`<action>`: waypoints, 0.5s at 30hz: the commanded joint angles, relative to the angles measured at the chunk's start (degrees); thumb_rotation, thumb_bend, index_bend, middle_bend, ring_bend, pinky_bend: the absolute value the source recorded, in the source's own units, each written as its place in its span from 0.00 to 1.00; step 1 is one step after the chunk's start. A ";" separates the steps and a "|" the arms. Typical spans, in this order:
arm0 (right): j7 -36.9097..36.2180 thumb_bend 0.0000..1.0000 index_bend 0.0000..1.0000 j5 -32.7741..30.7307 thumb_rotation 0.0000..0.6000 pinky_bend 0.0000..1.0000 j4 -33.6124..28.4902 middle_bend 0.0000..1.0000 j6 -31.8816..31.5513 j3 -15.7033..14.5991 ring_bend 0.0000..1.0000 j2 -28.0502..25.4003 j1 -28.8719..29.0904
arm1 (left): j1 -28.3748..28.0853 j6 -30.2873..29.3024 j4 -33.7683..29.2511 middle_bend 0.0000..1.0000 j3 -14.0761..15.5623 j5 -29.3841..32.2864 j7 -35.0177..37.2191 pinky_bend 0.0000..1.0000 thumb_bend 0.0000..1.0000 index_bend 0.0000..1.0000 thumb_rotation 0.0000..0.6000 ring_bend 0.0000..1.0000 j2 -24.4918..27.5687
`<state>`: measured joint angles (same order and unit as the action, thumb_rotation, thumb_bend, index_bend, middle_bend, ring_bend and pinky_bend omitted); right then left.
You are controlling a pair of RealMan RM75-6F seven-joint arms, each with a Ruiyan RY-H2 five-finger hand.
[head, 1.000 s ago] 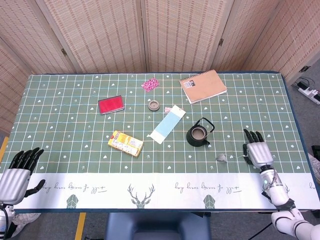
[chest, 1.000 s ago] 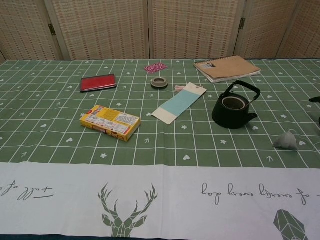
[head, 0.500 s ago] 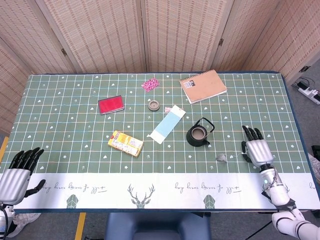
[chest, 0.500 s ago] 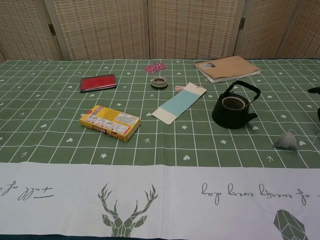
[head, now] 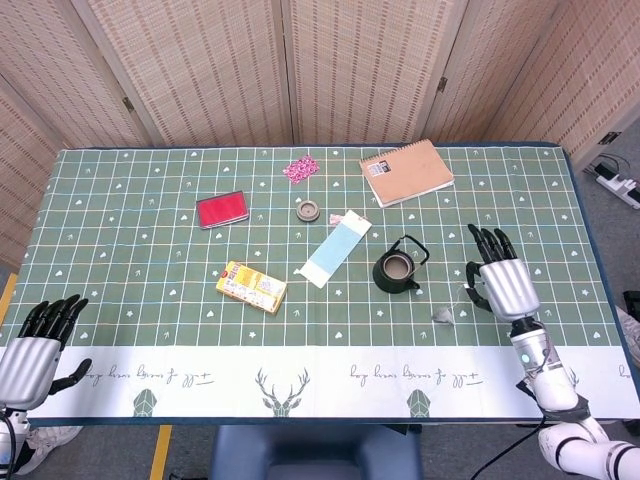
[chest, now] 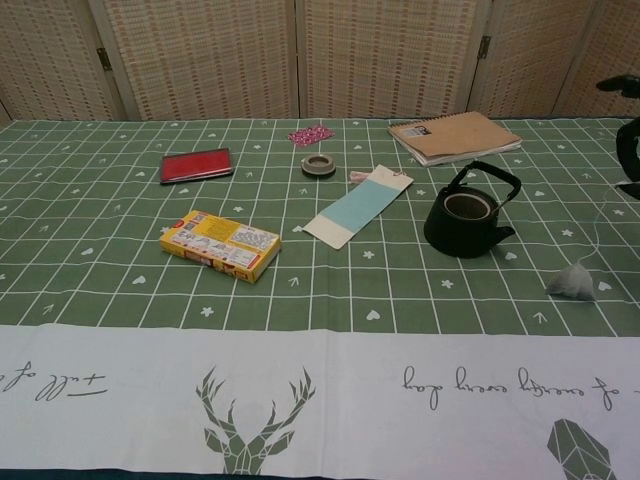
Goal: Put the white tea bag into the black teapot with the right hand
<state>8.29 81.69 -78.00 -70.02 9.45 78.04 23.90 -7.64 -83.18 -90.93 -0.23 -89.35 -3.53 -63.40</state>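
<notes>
At the far left, the left hand (head: pixel 28 352) hovers still above the table, fingers spread and empty. On the green checked tablecloth (head: pixel 130 290) lie a red case (head: pixel 221 210) and, nearer the front, a yellow box (head: pixel 251 285). Toward the middle are a pink packet (head: pixel 299 169), a small roll of tape (head: pixel 308 211) and a pale blue card (head: pixel 334 250). A brown spiral notebook (head: pixel 406 172) sits at the back. The black teapot (head: pixel 398 268) stands open-topped, handle raised. Right of it, the white tea bag (head: pixel 443 315) rests on the cloth, its string (chest: pixel 597 228) running up to the right hand (head: pixel 502 282), which holds it with fingers extended.
</notes>
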 commanded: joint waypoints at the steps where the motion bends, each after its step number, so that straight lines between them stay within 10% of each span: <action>1: 6.45 0.40 0.65 -0.26 1.00 0.00 -5.68 0.00 -1.96 1.58 0.00 -3.29 0.54 | 0.01 0.00 -0.01 0.01 0.00 0.01 0.00 0.07 0.27 0.00 1.00 0.05 0.02; 15: 18.73 0.40 0.65 -4.80 1.00 0.00 -18.52 0.00 -1.44 6.25 0.00 -6.93 4.39 | 0.12 -0.21 -0.23 0.01 0.13 -0.29 0.54 0.07 0.27 0.00 1.00 0.06 0.34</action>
<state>26.21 77.64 -95.72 -71.77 15.03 71.54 27.65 -7.52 -83.38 -91.16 -0.10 -89.64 -2.99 -63.06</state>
